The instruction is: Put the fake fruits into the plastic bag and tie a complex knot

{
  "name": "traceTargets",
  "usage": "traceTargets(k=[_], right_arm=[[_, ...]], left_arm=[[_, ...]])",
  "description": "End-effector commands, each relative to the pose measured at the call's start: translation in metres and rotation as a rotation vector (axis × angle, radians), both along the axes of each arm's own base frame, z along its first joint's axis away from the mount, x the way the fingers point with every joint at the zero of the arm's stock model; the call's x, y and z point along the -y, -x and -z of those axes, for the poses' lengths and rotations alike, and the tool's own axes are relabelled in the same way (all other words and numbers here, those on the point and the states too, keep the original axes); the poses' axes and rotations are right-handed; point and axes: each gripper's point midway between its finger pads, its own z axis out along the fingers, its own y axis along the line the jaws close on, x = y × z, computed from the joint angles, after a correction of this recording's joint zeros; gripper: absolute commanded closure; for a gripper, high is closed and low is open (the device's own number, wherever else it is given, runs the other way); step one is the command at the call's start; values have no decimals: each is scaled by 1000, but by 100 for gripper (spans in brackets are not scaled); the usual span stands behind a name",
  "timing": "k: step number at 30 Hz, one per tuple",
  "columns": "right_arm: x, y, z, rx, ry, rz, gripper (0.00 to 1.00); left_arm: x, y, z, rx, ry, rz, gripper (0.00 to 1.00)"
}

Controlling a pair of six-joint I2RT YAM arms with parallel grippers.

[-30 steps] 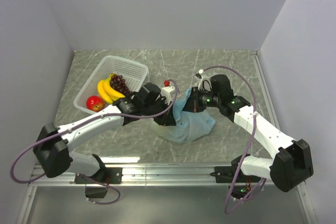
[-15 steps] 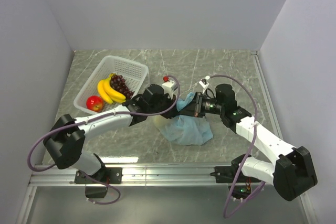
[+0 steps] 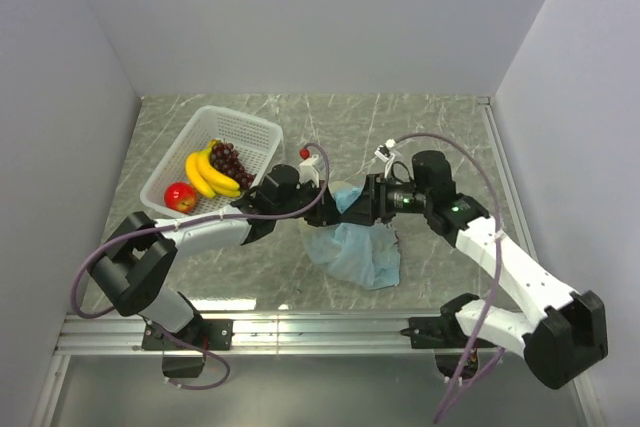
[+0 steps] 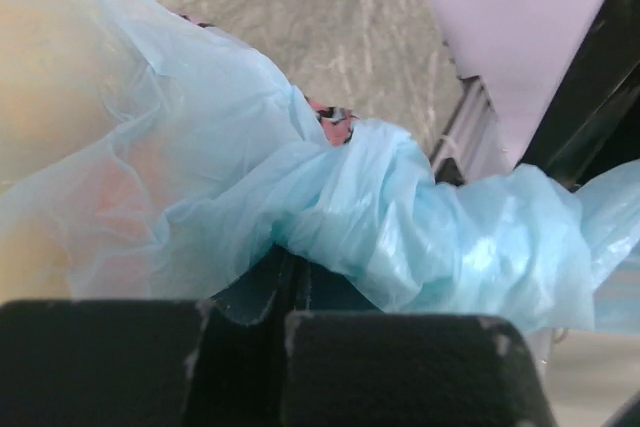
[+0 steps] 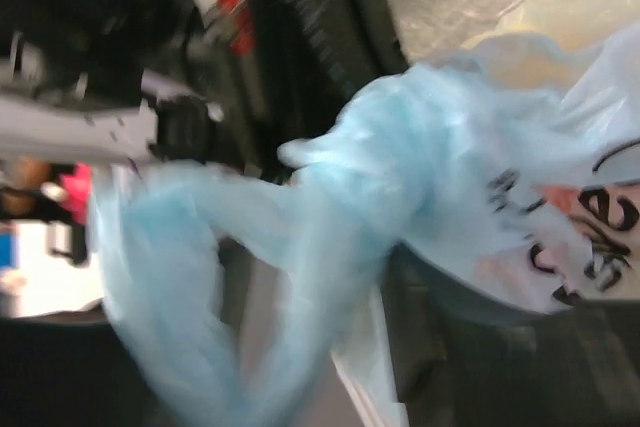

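**Both hands meet at the gathered top of the blue bag, mid-tabletop**

The plastic bag (image 3: 355,252) lies slumped near the middle of the tabletop (image 3: 440,127), a little toward the near edge, with its light-blue handles bunched into a thick twisted band (image 4: 450,237) at the top; pale yellow and orange shapes show dimly through its film. The left hand (image 3: 322,211) is closed, its dark fingers (image 4: 380,367) pressed together on a fold of the bag just under that band. The right hand (image 3: 362,209) faces it from the other side, right against the same bunched film, but it stands a little over half open and is not gripping; its wrist view is blurred and I cannot tell whether the fingers are moving. Toward the far left corner, a white basket (image 3: 250,127) holds bananas (image 3: 205,175), grapes (image 3: 228,159) and a red apple (image 3: 180,197).
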Motion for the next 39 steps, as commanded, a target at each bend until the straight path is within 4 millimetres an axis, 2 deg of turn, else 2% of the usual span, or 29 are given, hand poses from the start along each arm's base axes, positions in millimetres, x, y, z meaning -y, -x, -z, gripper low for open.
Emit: traceTargets(k=[1,3,4,5,7,9,10,11,13,15,17,19,22,23,27,28,30,33,36,37,39], right_arm=[[26,22,-15,162,133,-91,34],[37,24,-31,239,150,-96,33],[43,29,-31,221,163,-94,33],[52,27,-41,256,155,-76,33],[64,26,-46,254,152,-39,33],[83,13,-49,245,151,48,36],[91,5,-47,233,156,92,40],[95,-2,-35,182,157,122,49],[103,-17,-22,139,162,171,54],[99,-23,3,26,148,154,55],[93,-35,18,-60,117,152,55],[86,-44,19,-65,84,138,54],[73,-48,21,-89,49,120,42],[64,-43,25,-127,40,96,37],[41,-22,44,-221,18,25,30],[37,-22,44,-211,4,19,27],[24,-8,49,-269,-19,-31,26],[9,-2,48,-308,-45,-73,25],[2,-8,49,-358,-84,-57,25],[-3,-16,43,-368,-124,-40,25],[-8,-16,40,-382,-163,-32,25]], left_arm=[[11,6,-24,11,112,70,100],[12,6,-26,11,114,73,100],[11,6,-25,8,109,72,100],[11,6,-23,6,104,73,100],[10,7,-21,1,95,74,100],[8,8,-21,2,91,75,100],[7,9,-20,-1,88,77,100],[7,10,-21,0,90,76,100],[7,10,-21,-2,91,80,100],[7,13,-21,-9,94,96,100],[9,15,-22,-11,104,112,100],[10,18,-22,-17,113,136,100],[11,20,-23,-19,131,158,100],[11,21,-20,-32,132,161,100],[16,25,-23,-44,178,203,100],[17,25,-24,-42,187,210,100],[19,27,-22,-66,193,227,100],[20,28,-27,-69,228,241,100],[21,35,-38,-66,290,277,100],[21,37,-41,-81,309,285,100],[20,43,-48,-66,351,319,100]])
